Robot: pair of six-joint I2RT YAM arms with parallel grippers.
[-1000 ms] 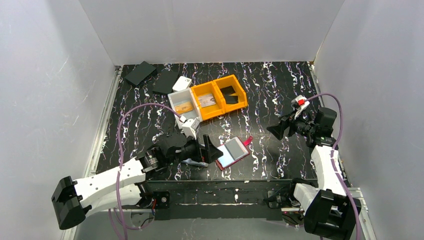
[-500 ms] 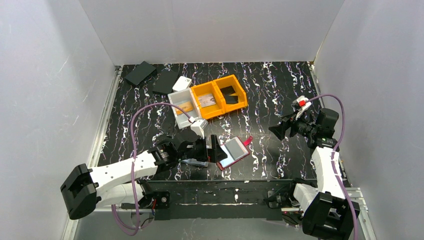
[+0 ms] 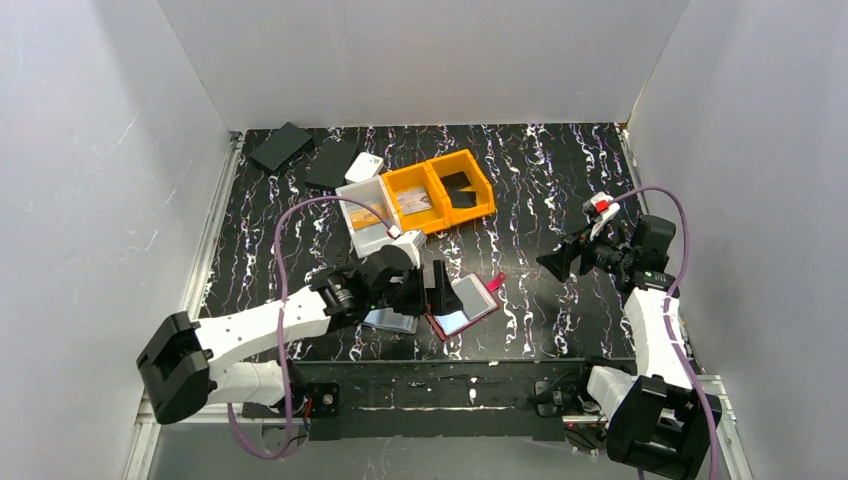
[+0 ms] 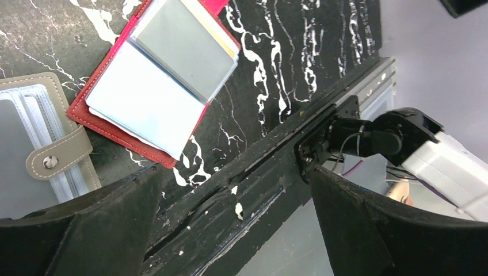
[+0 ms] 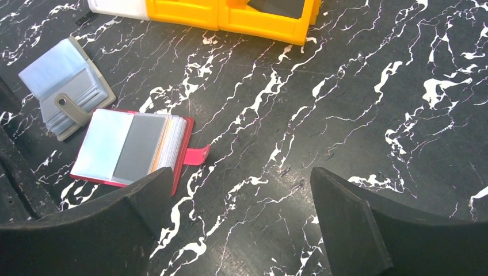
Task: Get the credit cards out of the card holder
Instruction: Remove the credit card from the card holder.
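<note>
left fingers (image 3: 437, 288) spread wide, holding nothing, hanging at the left edge of the open red card holder (image 3: 472, 303). it lies flat on the counter (image 3: 540, 170), cards tucked in its clear sleeves. a grey card holder (image 3: 388, 320) lies open just beside it, on its left. right fingers (image 3: 553, 262) likewise wide and empty, well apart to the right. orange bins (image 3: 440, 190) stand farther back.

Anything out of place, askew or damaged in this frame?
Nothing spilled. The red card holder lies open and skewed to the table edge, its strap splayed out; a grey card holder lies open beside it. The row of bins sits at an angle. The black strip along the near edge shows white chips.
</note>
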